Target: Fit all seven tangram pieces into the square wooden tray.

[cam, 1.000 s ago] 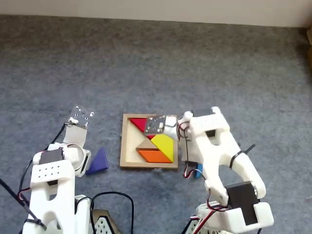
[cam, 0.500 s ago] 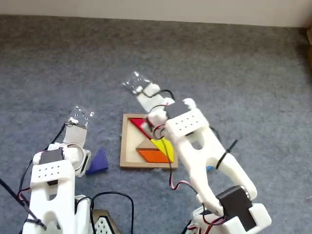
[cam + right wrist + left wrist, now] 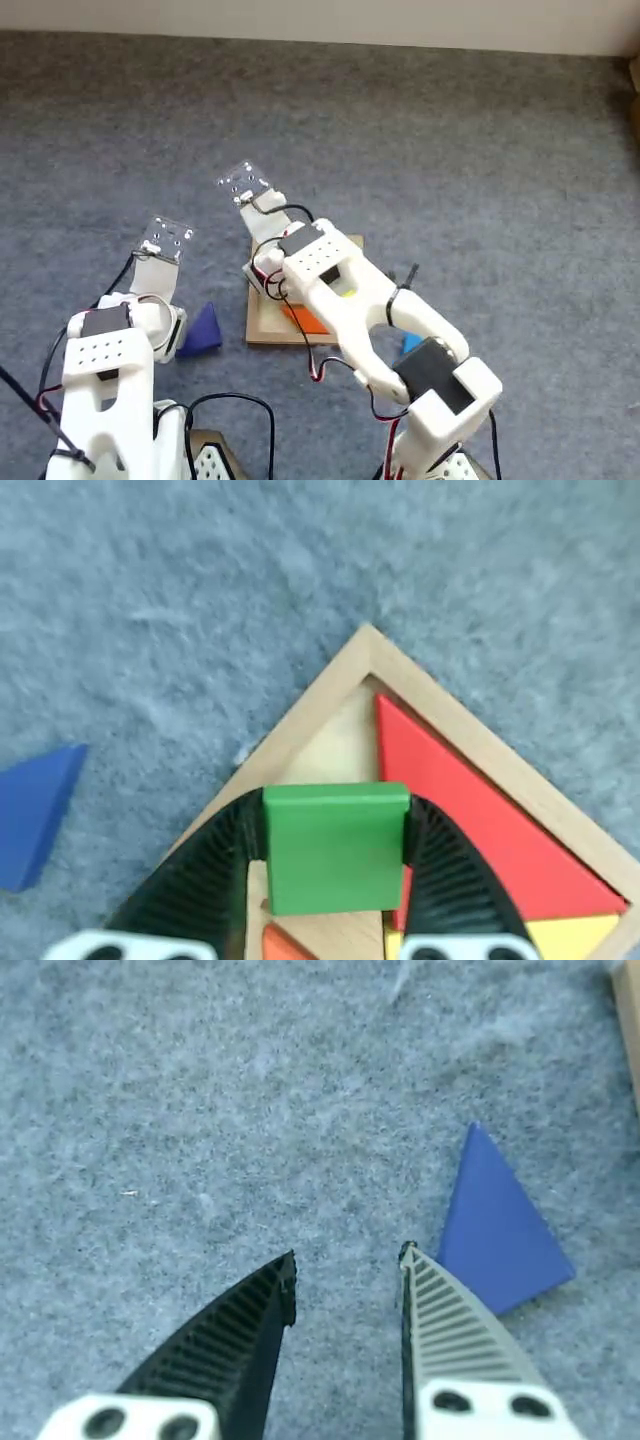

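Counter (image 3: 480, 150): covered in grey-blue felt-like carpet with a short, mottled nap, the same in all three views.
Pale strip (image 3: 320, 15): off-white band along the far edge; wall or skirting, cannot tell which.
Brown sliver (image 3: 636, 75): wood-toned, at the far right edge, unidentified.
Light: soft, even, faint shadows.

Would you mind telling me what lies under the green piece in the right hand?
Bare floor of the wooden tray near its corner, with the red triangle alongside. The spot directly beneath the green piece is covered by it.
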### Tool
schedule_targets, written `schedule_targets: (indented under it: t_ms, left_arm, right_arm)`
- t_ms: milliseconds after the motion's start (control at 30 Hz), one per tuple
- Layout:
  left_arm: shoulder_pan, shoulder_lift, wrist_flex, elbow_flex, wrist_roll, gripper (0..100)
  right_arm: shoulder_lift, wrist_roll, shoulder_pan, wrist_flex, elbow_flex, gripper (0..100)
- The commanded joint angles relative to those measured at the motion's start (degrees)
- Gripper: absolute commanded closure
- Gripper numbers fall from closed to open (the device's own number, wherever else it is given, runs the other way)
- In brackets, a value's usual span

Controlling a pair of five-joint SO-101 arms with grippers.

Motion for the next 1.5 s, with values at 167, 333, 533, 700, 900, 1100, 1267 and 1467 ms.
schedule_targets:
  t_ms: [167,333,533,700,900,1100,1267,1467]
  left_arm:
    - [-0.92,-1.01,-0.53,-0.13,0.44,82]
    - [-0.92,-1.01,-0.53,-0.13,0.44,82]
    - [-0.92,-1.01,-0.62,-0.13,0.44,82]
    - [-0.92,-1.01,-0.62,-0.13,0.44,82]
    - [-0.92,-1.01,-0.62,-0.13,0.44,82]
    - [-0.92,-1.01,-0.62,-0.13,0.35,82]
    - [-0.92,-1.01,-0.53,-0.13,0.35,82]
    - [-0.92,-1.01,-0.53,-0.13,0.26,82]
  right_arm:
    - [-0.84,-0.79,-0.92,-1.01,-3.12,90.2]
    - [-0.75,-0.97,-0.75,-0.75,-3.03,75.8]
    - [-1.01,-0.97,-1.80,-0.75,-3.12,74.5]
    - [-1.27,-0.62,-2.51,4.26,-3.56,74.6]
    - [-1.71,-0.53,-1.10,6.64,-5.41,85.4]
    - [-0.31,2.64,-1.10,6.64,-5.14,94.0]
    - [-0.31,3.60,-1.01,6.90,-5.41,93.8]
    - [-0.48,3.52,-0.04,7.08,-5.49,85.9]
